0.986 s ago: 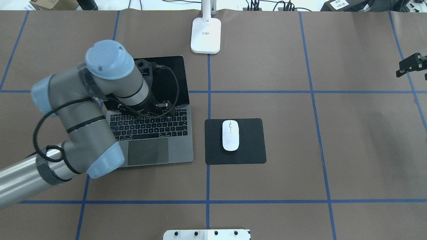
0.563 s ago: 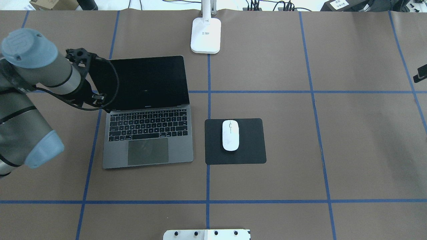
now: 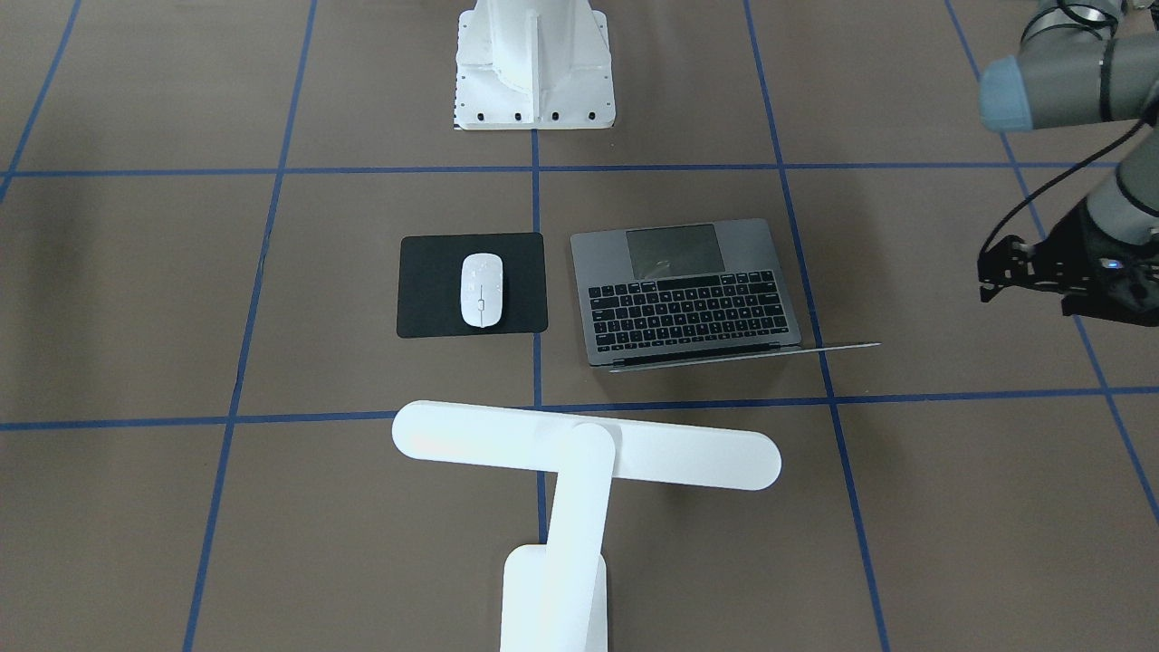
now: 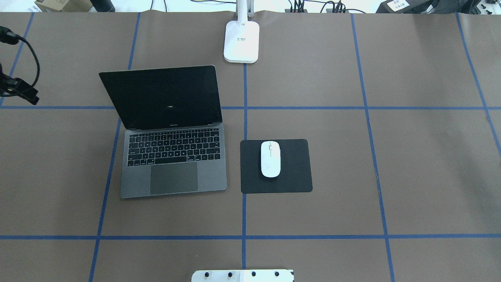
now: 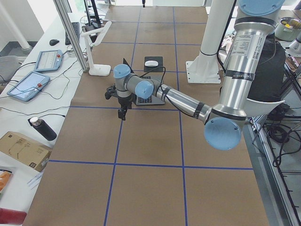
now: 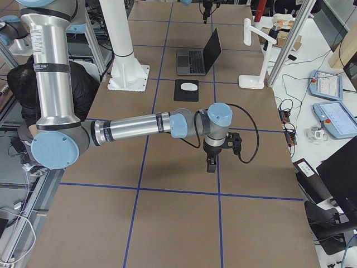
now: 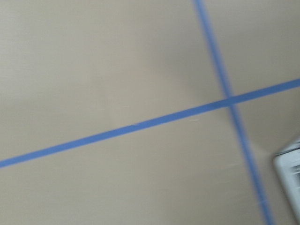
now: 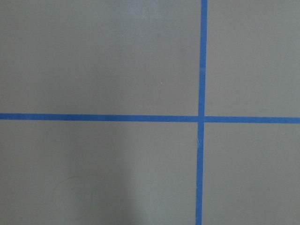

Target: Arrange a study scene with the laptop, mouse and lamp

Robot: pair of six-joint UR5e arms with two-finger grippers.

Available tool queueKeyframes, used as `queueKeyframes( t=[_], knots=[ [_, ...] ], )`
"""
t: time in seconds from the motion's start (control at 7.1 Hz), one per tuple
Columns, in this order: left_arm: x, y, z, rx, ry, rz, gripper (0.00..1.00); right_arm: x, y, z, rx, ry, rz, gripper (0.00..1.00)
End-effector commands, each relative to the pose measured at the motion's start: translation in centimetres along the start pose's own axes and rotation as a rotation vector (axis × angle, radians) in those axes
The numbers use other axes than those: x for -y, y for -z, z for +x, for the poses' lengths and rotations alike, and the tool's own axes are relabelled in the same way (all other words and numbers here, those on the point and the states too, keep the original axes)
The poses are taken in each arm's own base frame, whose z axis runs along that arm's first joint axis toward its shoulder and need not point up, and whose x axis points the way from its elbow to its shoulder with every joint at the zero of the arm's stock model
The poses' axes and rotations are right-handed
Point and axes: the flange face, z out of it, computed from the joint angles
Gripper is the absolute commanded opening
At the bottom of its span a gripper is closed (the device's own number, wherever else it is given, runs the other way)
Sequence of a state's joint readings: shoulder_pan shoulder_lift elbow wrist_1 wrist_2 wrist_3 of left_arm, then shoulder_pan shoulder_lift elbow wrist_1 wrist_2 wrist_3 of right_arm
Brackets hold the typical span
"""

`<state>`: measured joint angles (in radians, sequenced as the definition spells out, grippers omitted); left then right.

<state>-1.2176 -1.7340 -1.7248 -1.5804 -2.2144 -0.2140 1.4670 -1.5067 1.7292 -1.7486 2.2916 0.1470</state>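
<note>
I'm drawing the left gripper [image 5: 123,113] clear of the opened laptop [image 4: 172,172]. It's gaping fully open. The scene is looking complete.

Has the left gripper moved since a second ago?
Yes. In the overhead view the left gripper has swung from over the laptop to the view's left edge, well clear of it.

Bright, even light, soft shadows; left wrist view blurred, perhaps motion.
</note>
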Motion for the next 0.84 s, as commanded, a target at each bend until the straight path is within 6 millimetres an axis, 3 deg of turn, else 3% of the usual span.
queueKeyframes(
  t=[0.0, 0.28, 0.42, 0.7],
  knots=[
    [-3.8, -0.4, -9.6, 0.020, 0.061, -0.029, 0.99, -1.1, 1.0, 1.1, 0.006, -0.065, -0.045, 0.99],
    [-6.5, 1.6, -15.2, 0.036, 0.020, -0.006, 0.99, -1.6, 0.9, 1.7, 0.032, -0.091, -0.059, 0.99],
    [-8.4, 2.0, -19.6, 0.035, 0.014, -0.005, 0.99, -1.9, 0.8, 1.9, 0.032, -0.093, -0.061, 0.99],
    [-9.2, 1.1, -21.5, 0.034, 0.052, -0.024, 0.99, -3.2, 0.1, 3.7, 0.040, -0.123, -0.070, 0.99]
  ],
)
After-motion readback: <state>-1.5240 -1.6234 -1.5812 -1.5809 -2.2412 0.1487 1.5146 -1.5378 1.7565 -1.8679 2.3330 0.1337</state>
